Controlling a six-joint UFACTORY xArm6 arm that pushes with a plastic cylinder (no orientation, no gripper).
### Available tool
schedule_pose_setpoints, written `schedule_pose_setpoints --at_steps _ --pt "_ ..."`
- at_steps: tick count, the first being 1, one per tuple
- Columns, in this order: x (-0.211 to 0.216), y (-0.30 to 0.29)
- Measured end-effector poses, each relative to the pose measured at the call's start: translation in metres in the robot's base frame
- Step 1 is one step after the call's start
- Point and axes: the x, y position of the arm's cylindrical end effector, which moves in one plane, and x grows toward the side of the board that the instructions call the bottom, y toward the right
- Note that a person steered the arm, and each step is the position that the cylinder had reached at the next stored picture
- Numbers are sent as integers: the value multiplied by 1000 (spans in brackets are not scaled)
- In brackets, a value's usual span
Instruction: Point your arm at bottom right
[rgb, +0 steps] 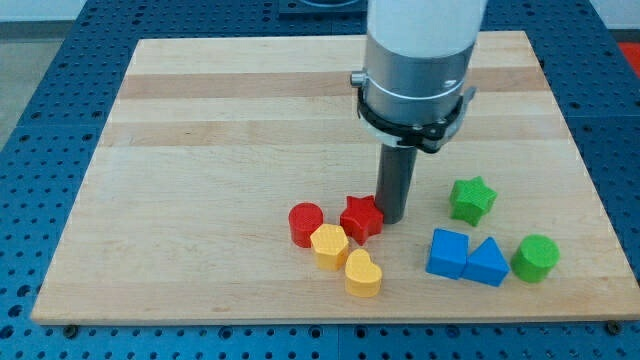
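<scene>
My tip (392, 218) rests on the wooden board (200, 150), right of centre, touching or almost touching the right side of the red star block (361, 217). A red cylinder (305, 223) lies to the left of the star. A yellow hexagon-like block (329, 245) and a yellow heart block (362, 273) lie below them. To the right of my tip are a green star block (472, 199), a blue cube (447, 252), a blue triangle block (487, 263) and a green cylinder (535, 257), near the bottom right of the board.
The arm's grey and white body (418, 60) hangs over the upper middle of the board. The board lies on a blue perforated table (40, 60).
</scene>
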Motion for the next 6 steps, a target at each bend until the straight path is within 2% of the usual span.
schedule_pose_setpoints --at_steps 2,3,4,5,6 --pt "-8 -2" --pt "-52 19" --pt "-89 85" --pt "-93 173" --pt "-58 251"
